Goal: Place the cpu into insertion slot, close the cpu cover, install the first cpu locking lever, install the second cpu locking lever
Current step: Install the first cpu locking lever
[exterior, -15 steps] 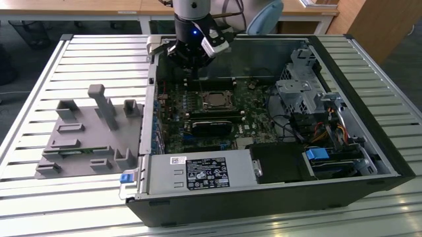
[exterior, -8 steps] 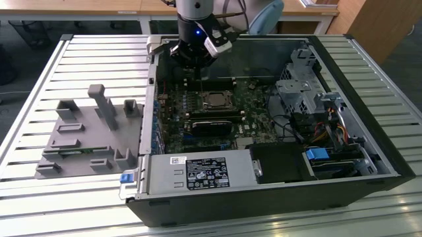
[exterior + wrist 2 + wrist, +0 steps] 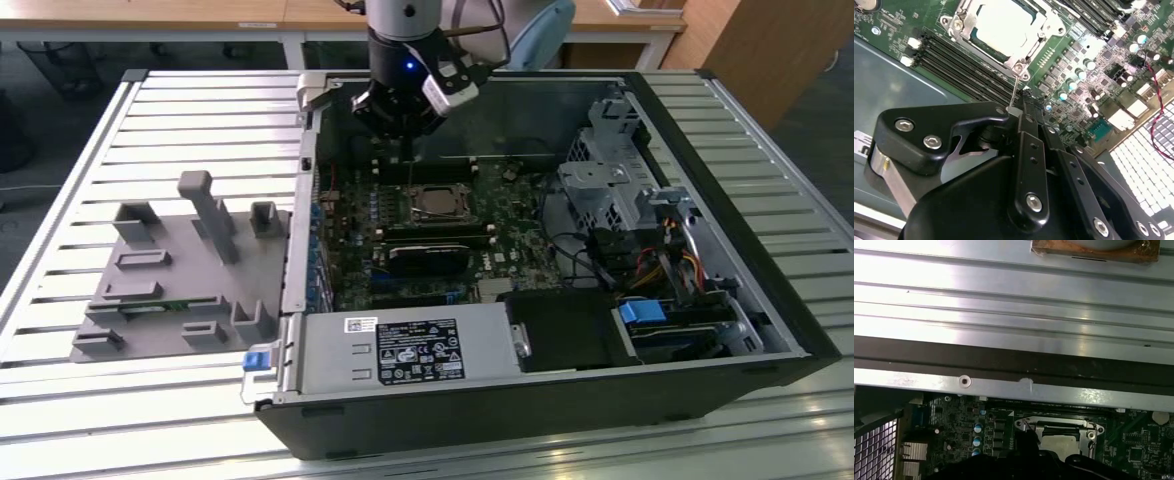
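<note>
An open desktop computer case (image 3: 534,420) lies on a slatted metal table (image 3: 200,110); the robot's gripper (image 3: 400,135) hangs low over the green motherboard (image 3: 514,200), just beside the insertion slot (image 3: 414,192); the cpu (image 3: 1004,27) sits in that slot, with the cpu cover (image 3: 960,30) lying flat around it; in the second wrist view the black fingers (image 3: 1026,150) meet, apparently pinched on a thin wire locking lever (image 3: 1014,90) rising from the slot's corner; a grey fixture tray (image 3: 174,280) rests on the table at the exterior view's left.
</note>
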